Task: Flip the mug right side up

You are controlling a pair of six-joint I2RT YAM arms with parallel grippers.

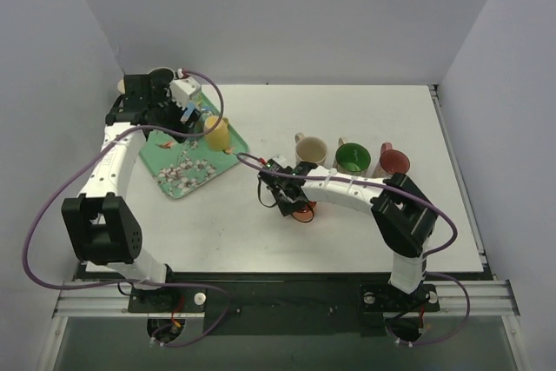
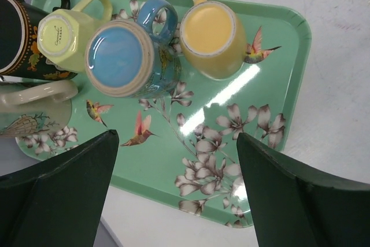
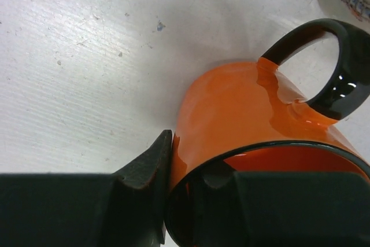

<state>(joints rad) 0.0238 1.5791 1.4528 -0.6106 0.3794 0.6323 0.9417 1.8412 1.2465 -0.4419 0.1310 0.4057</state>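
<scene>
An orange mug (image 3: 237,108) with a black handle (image 3: 341,85) and black rim is being let go by my right gripper (image 3: 188,160). One finger is at the outer wall and the other sits inside the rim. The mug's mouth faces the wrist camera and its base points toward the white table. In the top view the mug (image 1: 303,211) shows under the right gripper (image 1: 287,197) at the table's middle. My left gripper (image 2: 176,143) is open and empty, hovering above the green floral tray (image 2: 295,24), also seen in the top view (image 1: 187,115).
The tray (image 1: 178,182) at the left holds upside-down yellow (image 2: 211,36), blue (image 2: 118,59) and pale yellow (image 2: 63,36) mugs, plus a black mug (image 2: 17,33) and a cream one (image 2: 34,93). Cream (image 1: 310,150), green (image 1: 352,159) and red (image 1: 393,162) mugs stand upright behind the orange mug.
</scene>
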